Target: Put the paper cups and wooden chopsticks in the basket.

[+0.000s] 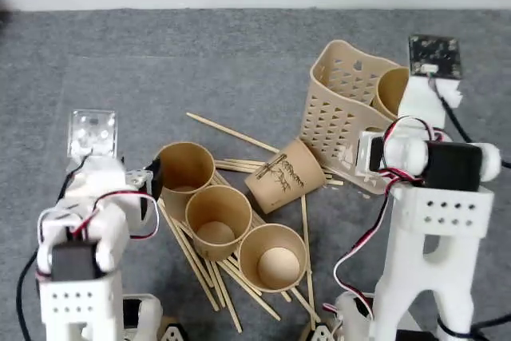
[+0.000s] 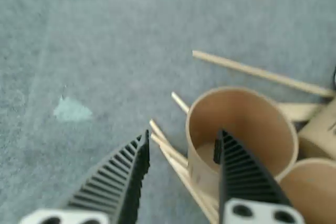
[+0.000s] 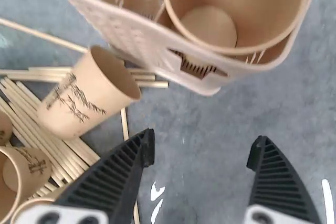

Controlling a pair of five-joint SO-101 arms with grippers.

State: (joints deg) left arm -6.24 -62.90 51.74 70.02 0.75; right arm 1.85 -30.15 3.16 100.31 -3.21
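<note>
Near the table's middle, three upright brown paper cups stand in a close-set row running from 10 o'clock to 4 o'clock: the far cup [image 1: 185, 167], the middle cup [image 1: 218, 217] and the near cup [image 1: 273, 257]. At 2 o'clock of the middle cup a fourth, printed paper cup [image 1: 285, 175] lies on its side, mouth towards the beige perforated plastic basket [image 1: 335, 113]. That basket sits tilted at 2 o'clock of the group, and a fifth brown paper cup [image 1: 393, 89] is inside it. Pale wooden chopsticks [image 1: 204, 273] lie scattered flat beneath and around the row, with one single chopstick [image 1: 231, 133] apart at 12 o'clock of it. The left gripper [image 2: 182, 142] is at 9 o'clock of the far cup, its black ribbed fingers spread apart, one over the cup's mouth and the other outside the wall above the chopsticks. The right gripper [image 3: 203, 142] hangs with fingers wide apart and nothing between them, over bare grey carpet [image 3: 210, 114] to the right of the printed cup, on the near side of the basket
</note>
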